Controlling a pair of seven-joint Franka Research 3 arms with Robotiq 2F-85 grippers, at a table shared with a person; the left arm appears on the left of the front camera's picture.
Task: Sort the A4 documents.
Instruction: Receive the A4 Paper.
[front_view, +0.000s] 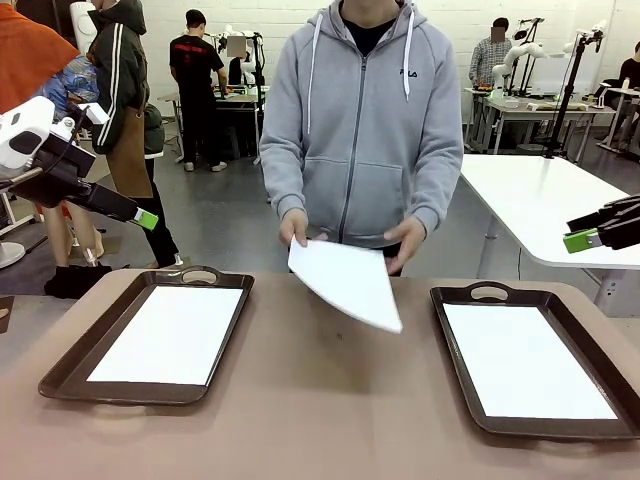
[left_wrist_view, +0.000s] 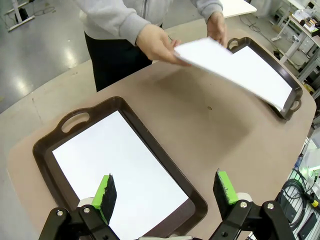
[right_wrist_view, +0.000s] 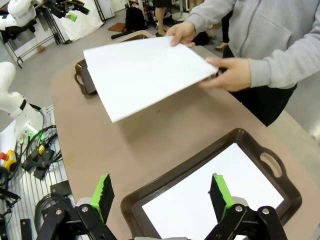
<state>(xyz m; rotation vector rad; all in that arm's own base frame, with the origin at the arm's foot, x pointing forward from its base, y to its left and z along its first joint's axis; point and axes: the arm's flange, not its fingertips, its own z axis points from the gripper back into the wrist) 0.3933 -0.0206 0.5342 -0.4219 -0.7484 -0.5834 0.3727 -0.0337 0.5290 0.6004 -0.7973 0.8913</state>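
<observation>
Hovering A4 sheet in person's hands, between both open tools, well apart.

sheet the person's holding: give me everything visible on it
The sheet is plain white, blank, thin rectangular paper, possibly more than one stacked; that can't be told. The person's hands grip its far edge at both corners. It is held in the air over the bare middle of the table, between the two trays, tilted, with its near corner pointing toward the robot. It touches neither table nor trays, and no gripper touches it.
</observation>
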